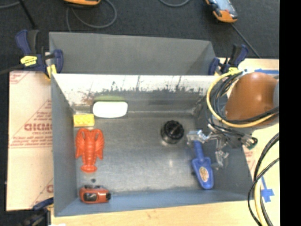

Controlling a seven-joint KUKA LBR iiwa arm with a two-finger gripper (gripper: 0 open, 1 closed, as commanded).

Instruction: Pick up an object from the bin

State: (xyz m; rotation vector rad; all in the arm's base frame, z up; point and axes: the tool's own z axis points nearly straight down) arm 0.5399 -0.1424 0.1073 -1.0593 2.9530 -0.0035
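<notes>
hanging low at the three o'clock side of the grey bin (131,55), the hand (215,147) sits just beside a blue scoop-like tool (202,167). the tool lies flat on the floor at about four o'clock, its slim handle toward twelve and its broad labelled end toward six. whether the hand is apart or together i cannot tell, because cables and the orange cover (248,97) on the wrist crowd over it. nothing shows clamped in it. the blue tool is nearest, so i judge it the likeliest pick.

what could go wrong: the tool lies close to the bin's right wall, so a descent may scrape that slope. it may also land on top of the handle instead of astride it and shove the tool aside. the handle is thin and the head looks heavier, so a grip near the handle's tip could let it swing or slip out. the looping cables might snag on the rim.

a black round knob (172,131) sits near the handle's tip but apart, toward ten o'clock, and could be nudged. a white oval bar (110,108) and a yellow block (83,120) lie at eleven o'clock. a red lobster toy (89,149) lies at nine and a small orange-and-black thing (94,195) at seven. all four are well apart and block nothing.
</notes>
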